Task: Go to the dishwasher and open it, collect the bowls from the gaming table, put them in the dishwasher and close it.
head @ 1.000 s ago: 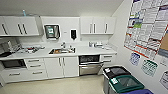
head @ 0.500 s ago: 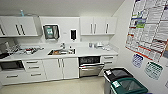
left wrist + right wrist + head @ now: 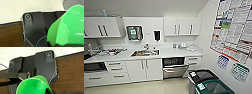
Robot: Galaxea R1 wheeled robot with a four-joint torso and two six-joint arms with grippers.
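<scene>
Ahead, from 10 to 1 o'clock, a long white bench (image 3: 166,53) across the back wall of a small kitchen, with white upper cupboards (image 3: 181,26) above and white lower cupboards (image 3: 144,70) below. Pale floor (image 3: 159,87) in front of it.

At 2 o'clock, on the side wall, big printed posters (image 3: 234,27), and smaller sheets under them.

At 2 o'clock, near the robot and against that wall, two bins side by side: a black bin (image 3: 201,75) farther away, a green bin (image 3: 214,88) nearer.

At 1 o'clock, under the bench, the dishwasher (image 3: 175,67): steel front with a bar handle low down, a dark band with racks above it. Just right of it, narrow white drawers. Cannot tell how far the door is open.

At 12 o'clock, a steel sink (image 3: 145,53) set in the bench, a tap behind it. On the wall above, a paper dispenser (image 3: 134,33) and a small dark soap dispenser (image 3: 157,35).

In the left wrist view, a lime green bowl (image 3: 70,27), very close and tilted, in front of a black casing, a brown wood-grain surface (image 3: 11,33) at the left. Left hand: cannot tell whether apart, together or clamped on it.

In the right wrist view, also a green bowl (image 3: 33,85), hollow side toward the camera. Same bowl or another, cannot tell. Right hand: cannot tell either.
</scene>
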